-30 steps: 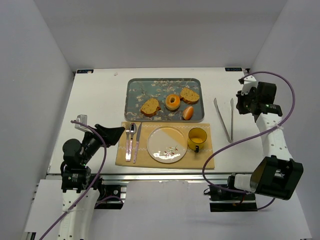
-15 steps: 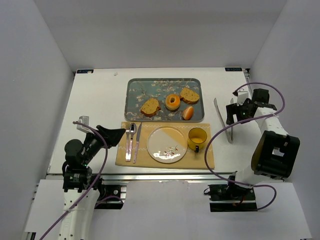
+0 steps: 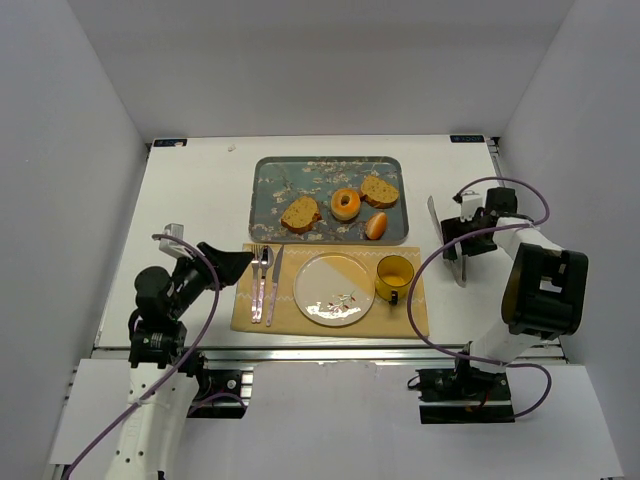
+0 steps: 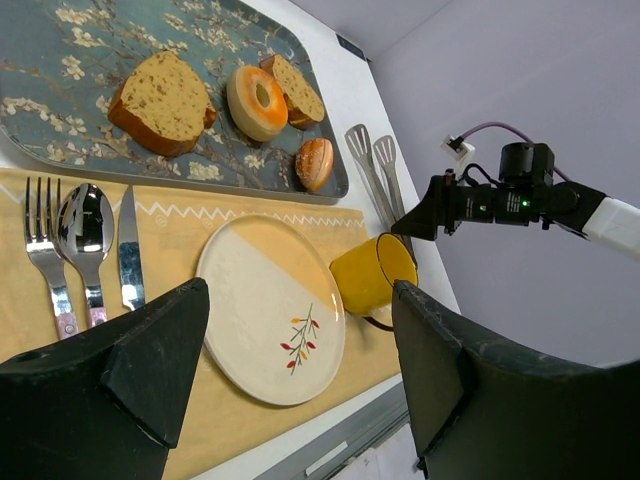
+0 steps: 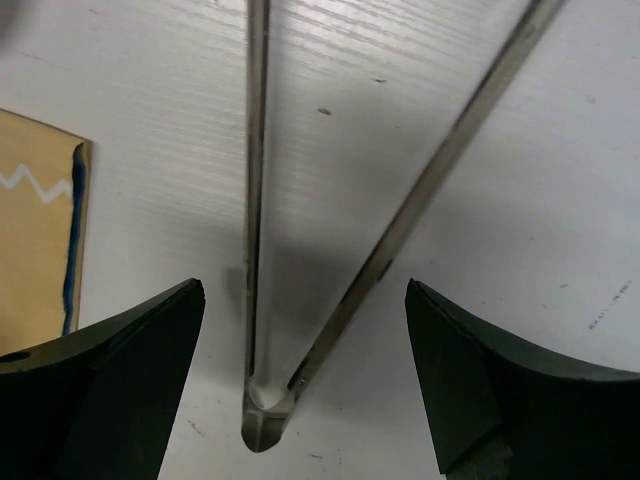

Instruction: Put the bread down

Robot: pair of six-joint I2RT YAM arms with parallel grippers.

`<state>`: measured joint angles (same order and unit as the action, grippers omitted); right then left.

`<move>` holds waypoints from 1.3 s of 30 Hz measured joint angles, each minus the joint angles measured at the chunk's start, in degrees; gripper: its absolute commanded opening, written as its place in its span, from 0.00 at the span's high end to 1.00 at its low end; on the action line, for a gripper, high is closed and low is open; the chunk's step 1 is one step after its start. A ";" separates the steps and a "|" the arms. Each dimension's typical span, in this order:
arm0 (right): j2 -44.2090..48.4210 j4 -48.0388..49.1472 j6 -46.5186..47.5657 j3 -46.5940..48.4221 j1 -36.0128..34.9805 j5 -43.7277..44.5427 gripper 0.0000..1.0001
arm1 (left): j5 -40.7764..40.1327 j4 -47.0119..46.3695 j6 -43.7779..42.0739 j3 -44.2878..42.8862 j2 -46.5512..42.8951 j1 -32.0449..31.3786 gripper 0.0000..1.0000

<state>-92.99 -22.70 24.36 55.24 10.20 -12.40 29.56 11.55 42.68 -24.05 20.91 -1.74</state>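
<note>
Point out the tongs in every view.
Top external: tongs at mid-right, right of the placemat.
Left wrist: tongs at upper middle, right of the tray.
Right wrist: tongs fill the centre, hinge at the bottom.
Shared landmark: the yellow placemat, to their left.

bread (image 3: 379, 189) on tray (image 3: 270, 180), tongs (image 3: 433, 210) rt of mat (image 3: 410, 320)

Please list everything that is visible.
tray: 1, blue, far centre
the bread: 1, golden-brown, tray right
larger bread slice: 1, lighter, tray left
doughnut: 1, tan, between slices
bun: 1, orange, tray near right
placemat: 1, yellow, near centre
fork, spoon, knife: 1 each, silver, placemat left
plate: 1, cream, placemat middle
mug: 1, yellow, beside plate
tongs: 1, steel, right of tray
left gripper: 1, black, beside placemat
right gripper: 1, black, over tongs
</note>
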 measured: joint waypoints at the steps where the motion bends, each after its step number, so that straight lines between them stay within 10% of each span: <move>1: -0.04 0.35 -0.15 -0.33 -0.37 0.09 0.14 | 0.07 -0.22 0.00 0.00 0.37 0.00 0.17; 27: -3.78 8.13 -5.77 -1.44 -2.51 6.21 0.33 | 0.61 0.61 0.02 -0.31 -0.44 0.02 0.17; 39: -3.50 10.47 -5.70 -2.23 -2.84 5.35 0.86 | 0.15 2.73 -0.02 -1.97 -2.01 0.02 0.17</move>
<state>-96.49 -12.23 18.65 53.01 7.35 -7.05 29.71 14.28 42.65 -26.02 18.90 -1.72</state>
